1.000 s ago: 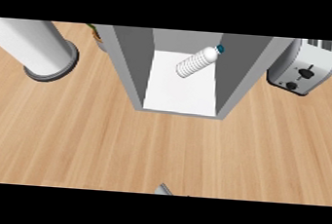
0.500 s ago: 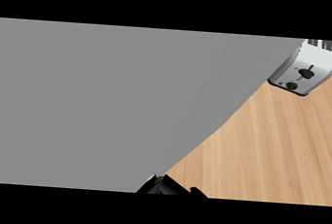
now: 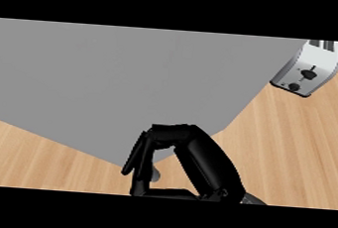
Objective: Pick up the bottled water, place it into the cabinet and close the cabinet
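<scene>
Right hand enters the head view from the lower edge, a little right of centre, its forearm mostly cut off by the frame. Its black fingers are bent over and curled downward, with the thumb lying across beneath them, so the hand is closed into a hooked shape. Nothing can be seen clasped in it. A small grey sliver shows in the gap between fingers and thumb, and what it is cannot be told. The knuckles sit right at the lower corner of a large flat grey panel, apparently the cabinet door, which fills most of the view from the left edge across to right of centre. Whether hand and panel touch cannot be settled from this angle. The bottled water is not visible anywhere. The panel screens the whole area behind it, so the cabinet interior and anything held in it cannot be checked. Wooden counter shows to the right of the panel and as a wedge at lower left. A silver toaster stands on it at upper right, well apart from the hand and close to the panel's right edge, dark controls facing the viewer. No left hand shows in this view.
</scene>
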`<action>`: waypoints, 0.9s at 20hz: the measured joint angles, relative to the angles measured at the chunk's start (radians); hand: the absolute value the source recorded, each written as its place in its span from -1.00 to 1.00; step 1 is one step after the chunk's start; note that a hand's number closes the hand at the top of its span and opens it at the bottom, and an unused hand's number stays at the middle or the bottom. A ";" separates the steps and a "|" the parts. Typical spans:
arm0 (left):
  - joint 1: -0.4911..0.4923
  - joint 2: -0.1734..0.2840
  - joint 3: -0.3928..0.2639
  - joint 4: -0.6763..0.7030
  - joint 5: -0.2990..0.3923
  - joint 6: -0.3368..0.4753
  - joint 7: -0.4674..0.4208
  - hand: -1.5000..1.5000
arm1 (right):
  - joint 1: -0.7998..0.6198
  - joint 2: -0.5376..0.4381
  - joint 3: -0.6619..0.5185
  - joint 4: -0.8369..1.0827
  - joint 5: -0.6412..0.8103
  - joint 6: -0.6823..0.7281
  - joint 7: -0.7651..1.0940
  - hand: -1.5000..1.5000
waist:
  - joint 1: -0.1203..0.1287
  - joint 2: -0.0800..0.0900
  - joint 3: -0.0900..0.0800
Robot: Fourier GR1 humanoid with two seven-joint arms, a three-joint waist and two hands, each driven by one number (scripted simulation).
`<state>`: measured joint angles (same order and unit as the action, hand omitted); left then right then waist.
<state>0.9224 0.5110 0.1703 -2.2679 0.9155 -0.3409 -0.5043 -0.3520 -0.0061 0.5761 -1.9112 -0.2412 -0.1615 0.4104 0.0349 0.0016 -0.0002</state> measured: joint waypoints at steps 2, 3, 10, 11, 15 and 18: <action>0.014 -0.011 0.031 0.011 0.012 -0.034 -0.005 -1.00 | -0.048 0.002 -0.046 0.046 -0.060 0.006 -0.013 1.00 | 0.000 -0.001 0.000; 0.020 -0.009 0.051 0.009 0.030 -0.041 0.001 -1.00 | -0.072 0.003 -0.085 0.071 -0.088 0.026 -0.016 1.00 | -0.001 -0.001 -0.001; 0.036 -0.041 0.125 0.034 0.077 -0.120 0.022 -1.00 | -0.223 -0.008 -0.293 0.282 -0.213 0.165 -0.051 1.00 | -0.006 -0.003 -0.002; 0.031 -0.045 0.136 0.035 0.083 -0.120 0.031 -1.00 | -0.232 -0.012 -0.308 0.308 -0.220 0.185 -0.059 1.00 | -0.008 -0.003 -0.001; 0.045 -0.058 0.180 0.035 0.117 -0.152 0.054 -1.00 | -0.284 -0.030 -0.349 0.407 -0.248 0.279 -0.085 1.00 | -0.010 -0.013 0.001; 0.045 -0.065 0.203 0.048 0.128 -0.180 0.067 -1.00 | -0.312 -0.035 -0.361 0.455 -0.266 0.332 -0.086 1.00 | -0.014 -0.021 0.007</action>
<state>0.9676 0.4456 0.3738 -2.2204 1.0432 -0.5211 -0.4372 -0.6636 -0.0416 0.2149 -1.4562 -0.5067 0.1709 0.3243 0.0212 -0.0189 0.0071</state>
